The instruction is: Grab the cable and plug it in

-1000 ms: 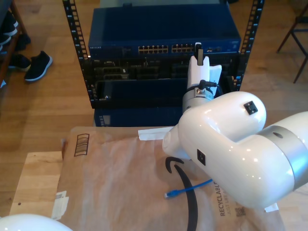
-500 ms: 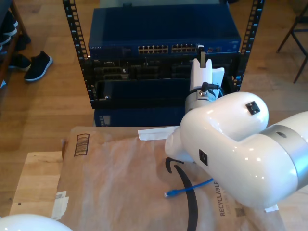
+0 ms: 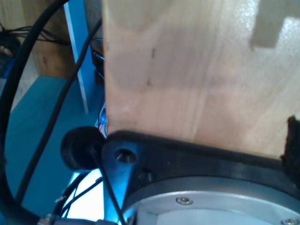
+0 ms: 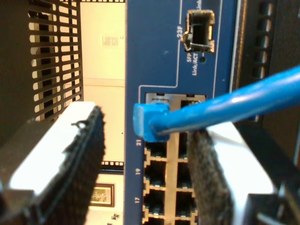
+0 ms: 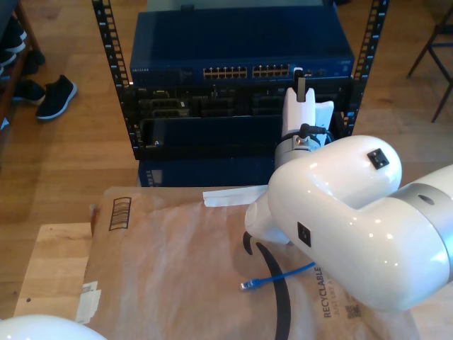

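Note:
The blue cable (image 4: 234, 101) runs in at a slant and crosses the tip of one dark pad (image 4: 206, 173) of my second gripper (image 4: 145, 124). Its blue plug (image 4: 150, 123) sits at the front of a port in the blue switch (image 4: 159, 56), beside the number 21. The other pad (image 4: 86, 159) stands well apart from the plug, so the jaws look open. In the exterior view my second gripper (image 5: 300, 83) is up against the switch (image 5: 241, 49) by its port row. The cable (image 5: 283, 273) comes out from under the white arm, and its free plug (image 5: 245, 285) lies on brown paper.
Black rack rails (image 5: 106, 42) flank the switch, with more black units (image 5: 205, 120) below it. Brown packing paper (image 5: 170, 269) covers a wooden table (image 5: 49, 262). Shoes (image 5: 55, 95) lie on the floor at the exterior view's left. The first wrist view looks at a wooden board (image 3: 197, 70).
My second arm has shifted toward the exterior view's right and a little closer to the switch. The free plug on the paper has slid slightly toward that view's left.

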Motion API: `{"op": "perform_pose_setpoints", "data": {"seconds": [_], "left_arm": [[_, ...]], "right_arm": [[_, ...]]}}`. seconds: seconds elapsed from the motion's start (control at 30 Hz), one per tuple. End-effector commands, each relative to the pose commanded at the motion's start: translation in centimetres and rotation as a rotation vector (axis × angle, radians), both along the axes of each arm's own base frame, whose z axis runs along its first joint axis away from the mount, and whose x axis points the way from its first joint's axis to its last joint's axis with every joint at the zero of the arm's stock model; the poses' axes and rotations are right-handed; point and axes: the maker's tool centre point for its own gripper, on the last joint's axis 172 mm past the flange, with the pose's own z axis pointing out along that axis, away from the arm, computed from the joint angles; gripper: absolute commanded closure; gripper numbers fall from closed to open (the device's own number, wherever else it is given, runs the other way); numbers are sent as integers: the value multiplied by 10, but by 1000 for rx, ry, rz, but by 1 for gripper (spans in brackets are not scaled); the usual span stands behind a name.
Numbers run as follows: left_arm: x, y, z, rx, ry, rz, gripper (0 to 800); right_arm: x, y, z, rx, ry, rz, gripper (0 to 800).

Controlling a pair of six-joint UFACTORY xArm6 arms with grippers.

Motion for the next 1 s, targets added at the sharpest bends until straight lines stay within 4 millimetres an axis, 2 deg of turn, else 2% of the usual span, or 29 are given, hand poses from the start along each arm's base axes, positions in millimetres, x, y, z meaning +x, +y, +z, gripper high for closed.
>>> {"op": "perform_pose_setpoints", "data": {"seconds": [0.17, 0.47, 0.7, 0.93, 1.0], "left_arm": [[0, 0, 0, 0, 0, 0, 0], [0, 0, 0, 0, 0, 0, 0], [0, 1, 0, 2, 0, 0, 0], [0, 0, 0, 0, 0, 0, 0], [0, 0, 0, 0, 0, 0, 0]], "right_arm": [[2, -2, 0, 2, -2, -4, 539], [4, -4, -3, 13, -1, -5, 607], [4, -3, -7, 7, 3, -1, 619], [7, -11, -15, 4, 14, -13, 708], [7, -9, -14, 1, 10, -4, 758]]}}
